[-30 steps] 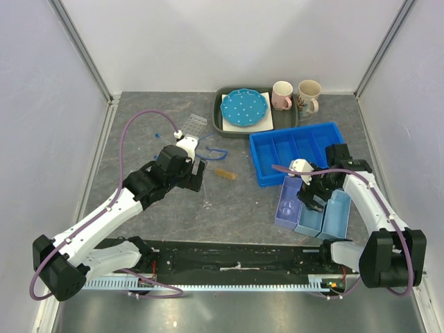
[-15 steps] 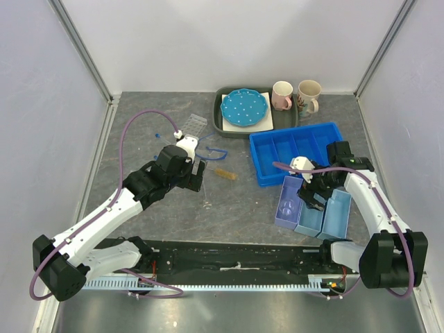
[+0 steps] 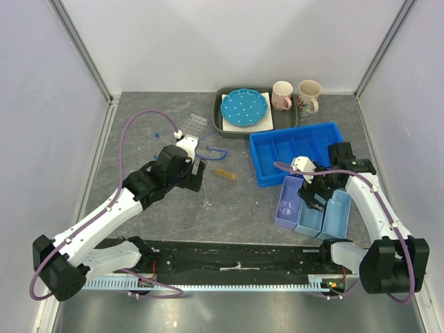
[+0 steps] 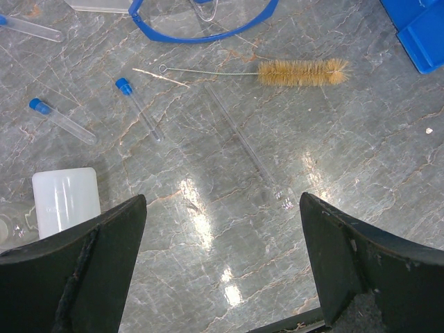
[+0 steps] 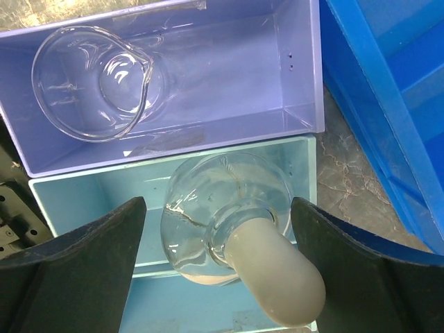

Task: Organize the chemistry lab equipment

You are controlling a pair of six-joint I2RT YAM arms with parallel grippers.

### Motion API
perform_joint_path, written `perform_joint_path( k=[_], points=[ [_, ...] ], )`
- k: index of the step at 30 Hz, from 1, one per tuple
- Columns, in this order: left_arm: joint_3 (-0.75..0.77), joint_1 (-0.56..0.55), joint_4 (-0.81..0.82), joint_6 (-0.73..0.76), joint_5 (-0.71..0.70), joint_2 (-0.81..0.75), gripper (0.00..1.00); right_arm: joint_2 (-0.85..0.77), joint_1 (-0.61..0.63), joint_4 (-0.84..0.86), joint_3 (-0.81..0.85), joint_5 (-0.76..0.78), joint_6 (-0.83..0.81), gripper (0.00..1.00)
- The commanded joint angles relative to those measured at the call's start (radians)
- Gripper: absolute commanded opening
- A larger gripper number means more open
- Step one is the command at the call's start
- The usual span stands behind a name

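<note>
My right gripper [image 5: 218, 270] is open over the light-blue bin [image 5: 83, 198]. A clear glass flask [image 5: 222, 194] with a pale stopper [image 5: 274, 274] lies between its fingers, and a gap shows on the left side. A glass beaker [image 5: 90, 80] rests in the lavender bin [image 5: 298, 76]. My left gripper [image 4: 222, 277] hangs open above bare table. Ahead of it lie three blue-capped tubes [image 4: 139, 109] [image 4: 61, 121], a thin glass rod [image 4: 243, 142] and a tube brush [image 4: 302, 71]. From above, the left gripper [image 3: 196, 175] is near the clear tube rack [image 3: 194, 126], and the right gripper [image 3: 310, 196] is over the bins.
A blue divided tray [image 3: 298, 149] sits behind the small bins, with a third bin [image 3: 338, 215] at their right. Blue-rimmed safety glasses [image 4: 201, 21] and a white plastic bottle [image 4: 66, 200] lie near the left gripper. At the back are a dark tray [image 3: 277, 121], a dotted plate [image 3: 243, 107] and two mugs [image 3: 282, 95] [image 3: 309, 96].
The right gripper has shifted slightly to the right over the bins and its fingers have drawn in a little. The left arm has not moved.
</note>
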Motion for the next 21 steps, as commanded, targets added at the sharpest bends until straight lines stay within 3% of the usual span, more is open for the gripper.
perform_joint_path(
  k=[1, 14, 18, 21],
  points=[
    [-0.003, -0.004, 0.033, 0.035, -0.018, -0.01, 0.97, -0.026, 0.003, -0.022, -0.011, 0.003, 0.02, 0.92],
    [-0.002, -0.004, 0.034, 0.034, -0.017, -0.012, 0.97, -0.068, 0.003, -0.04, -0.028, -0.002, 0.038, 0.75],
    [-0.002, -0.004, 0.034, 0.034, -0.017, -0.013, 0.97, -0.069, 0.003, -0.055, -0.025, -0.015, 0.035, 0.77],
    [-0.002, -0.004, 0.034, 0.034, -0.017, -0.012, 0.97, -0.071, 0.001, -0.068, -0.007, -0.015, 0.035, 0.85]
  ],
)
